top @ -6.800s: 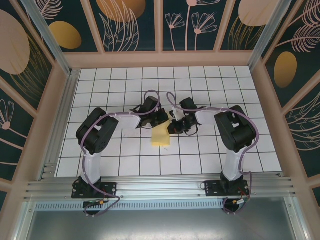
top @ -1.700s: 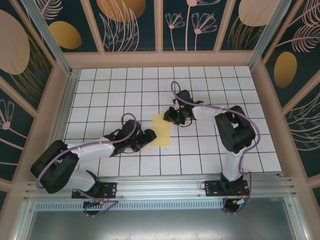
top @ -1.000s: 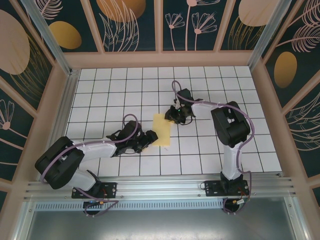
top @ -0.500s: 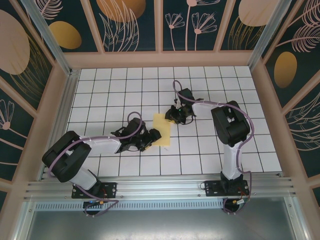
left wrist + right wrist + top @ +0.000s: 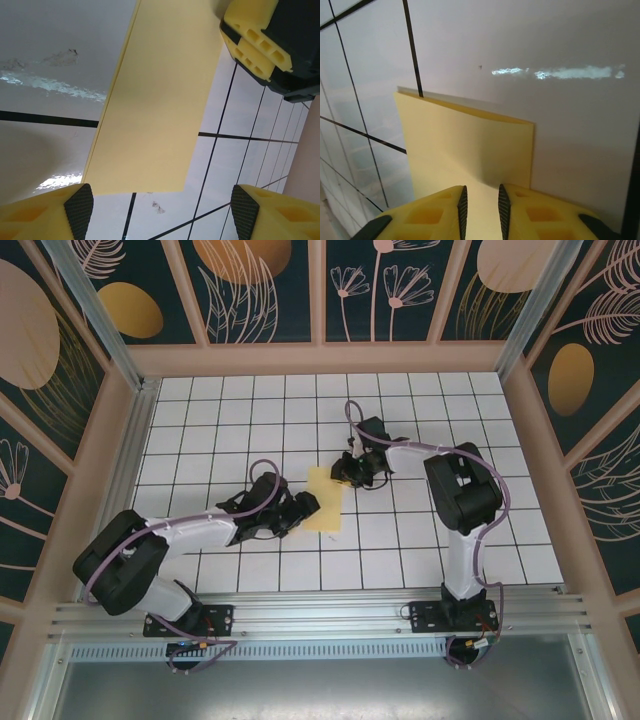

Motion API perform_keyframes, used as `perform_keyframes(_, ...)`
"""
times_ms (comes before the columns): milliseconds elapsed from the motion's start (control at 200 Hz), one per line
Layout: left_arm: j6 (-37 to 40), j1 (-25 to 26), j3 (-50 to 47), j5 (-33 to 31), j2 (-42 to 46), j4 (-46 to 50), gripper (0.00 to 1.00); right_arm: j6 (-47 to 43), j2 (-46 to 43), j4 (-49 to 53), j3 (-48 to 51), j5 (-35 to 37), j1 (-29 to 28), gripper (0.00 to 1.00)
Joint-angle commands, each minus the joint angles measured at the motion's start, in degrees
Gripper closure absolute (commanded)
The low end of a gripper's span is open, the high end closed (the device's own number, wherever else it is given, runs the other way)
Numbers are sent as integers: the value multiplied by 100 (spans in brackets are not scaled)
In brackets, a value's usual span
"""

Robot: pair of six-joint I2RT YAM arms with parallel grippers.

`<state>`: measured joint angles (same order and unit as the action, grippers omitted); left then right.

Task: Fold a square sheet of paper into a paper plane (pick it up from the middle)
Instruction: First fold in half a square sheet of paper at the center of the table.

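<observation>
One square sheet of paper, seemingly folded into a strip, is laid flat at the centre of the table. At its 8 o'clock edge the left gripper is spread wide. At 1 o'clock the right gripper is narrowed to a slit over the corner; whether it is pinched cannot be told. Being light, limp and easily creased, the sheet is best taken mid-edge. Bare tiles are seen all round.

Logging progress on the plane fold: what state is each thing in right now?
sheet of paper: folded into a rectangle, lying on the table.
left tool: open, beside the paper, holding nothing.
right tool: almost shut, over the paper's far end; grip unclear.
</observation>
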<state>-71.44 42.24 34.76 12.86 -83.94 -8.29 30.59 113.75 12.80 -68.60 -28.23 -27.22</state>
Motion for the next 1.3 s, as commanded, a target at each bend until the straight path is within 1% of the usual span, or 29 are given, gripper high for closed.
perform_keyframes(0,-177,19,-173,-281,198,159,26,-456,-425,719,-6,998,-334,67)
perform_keyframes(30,-220,16,-218,-337,244,170,26,-524,-488,826,3,1222,-379,65)
perform_keyframes(170,-482,-91,-556,-517,568,105,27,-859,-765,1356,-85,2435,-1130,54)
perform_keyframes(290,-647,-278,-957,-497,919,-74,28,-1082,-845,1710,-90,3008,-1587,44)
perform_keyframes(335,-675,-337,-1059,-486,1037,-75,29,-1164,-857,1814,-92,3151,-1722,41)
perform_keyframes(415,-696,-439,-1191,-467,1183,-74,29,-1275,-847,1925,-98,3361,-1951,31)
perform_keyframes(490,-680,-525,-1253,-444,1263,-50,29,-1332,-801,1928,-103,3375,-2094,24)
perform_keyframes(605,-626,-599,-1283,-416,1326,-6,30,-1371,-693,1914,-190,3328,-2194,15)
perform_keyframes(701,-617,-628,-1323,-412,1353,-4,30,-1438,-598,1945,-299,3314,-2252,12)
perform_keyframes(886,-608,-660,-1385,-395,1380,-5,30,-1481,-468,2033,-554,3386,-2296,13)
perform_keyframes(1026,-610,-682,-1400,-401,1389,11,30,-1477,-251,2037,-583,3363,-2305,12)
perform_keyframes(1206,-613,-697,-1406,-399,1387,21,30,-1477,-25,1996,-540,3273,-2305,5)
perform_keyframes(1291,-604,-695,-1393,-391,1389,28,30,-1458,26,1954,-456,3241,-2290,5)
